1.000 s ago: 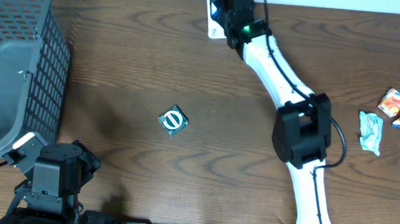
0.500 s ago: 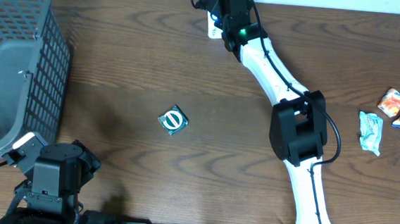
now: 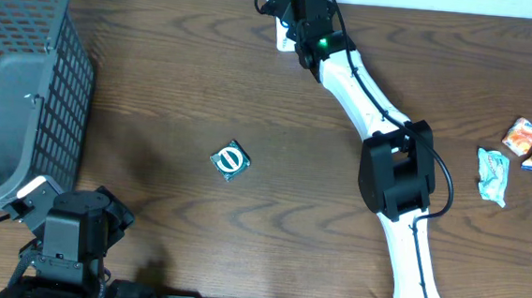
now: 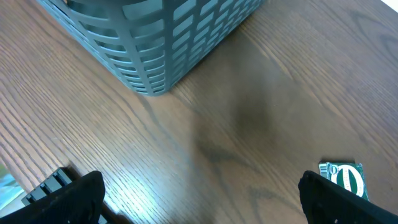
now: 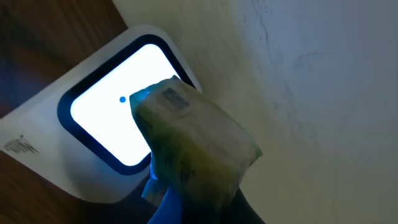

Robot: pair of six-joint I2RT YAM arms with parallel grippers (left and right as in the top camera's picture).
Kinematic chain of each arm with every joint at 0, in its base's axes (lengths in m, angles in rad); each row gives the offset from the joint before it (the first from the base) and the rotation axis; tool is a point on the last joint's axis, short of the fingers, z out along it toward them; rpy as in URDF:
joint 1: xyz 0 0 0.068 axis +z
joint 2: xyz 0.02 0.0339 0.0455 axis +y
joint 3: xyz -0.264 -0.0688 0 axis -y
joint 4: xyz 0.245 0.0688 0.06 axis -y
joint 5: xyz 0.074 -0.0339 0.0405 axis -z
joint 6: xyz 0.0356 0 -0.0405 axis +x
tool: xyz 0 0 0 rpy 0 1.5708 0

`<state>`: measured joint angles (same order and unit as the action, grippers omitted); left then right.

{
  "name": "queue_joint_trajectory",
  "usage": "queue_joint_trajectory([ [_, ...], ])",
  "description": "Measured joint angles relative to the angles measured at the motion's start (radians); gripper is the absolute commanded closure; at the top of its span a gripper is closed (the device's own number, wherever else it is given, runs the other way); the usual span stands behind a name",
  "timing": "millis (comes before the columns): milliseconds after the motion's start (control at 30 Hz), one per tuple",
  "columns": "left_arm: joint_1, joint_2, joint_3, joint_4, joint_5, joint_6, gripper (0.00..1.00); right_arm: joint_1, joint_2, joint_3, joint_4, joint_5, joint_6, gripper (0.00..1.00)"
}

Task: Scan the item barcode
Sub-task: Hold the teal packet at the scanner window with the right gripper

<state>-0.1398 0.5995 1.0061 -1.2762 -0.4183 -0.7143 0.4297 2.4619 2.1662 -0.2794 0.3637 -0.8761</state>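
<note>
Packet (image 5: 193, 143), one, clamped in right pincer (image 5: 189, 194) before one scanner (image 5: 102, 121); left pincer (image 4: 205, 200) gapes empty; four other items (image 3: 230, 161) lie loose.

The right arm (image 3: 381, 110) has swung a touch to the left, its elbow (image 3: 396, 172) drawing in with it. The right claw (image 3: 290, 2), carrying the packet (image 5: 193, 137), has sunk a little lower, over the scanner (image 3: 281, 39).
</note>
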Motion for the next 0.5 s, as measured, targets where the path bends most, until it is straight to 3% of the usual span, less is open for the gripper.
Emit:
queue_joint_trajectory([
  [267,0.0,0.0,0.0,0.0,0.0,0.0,0.02,-0.003,-0.004,0.0,-0.014,0.02,0.041,0.99],
  [500,0.0,0.0,0.0,0.0,0.0,0.0,0.02,-0.068,-0.076,0.0,-0.244,0.06,0.307,0.99],
])
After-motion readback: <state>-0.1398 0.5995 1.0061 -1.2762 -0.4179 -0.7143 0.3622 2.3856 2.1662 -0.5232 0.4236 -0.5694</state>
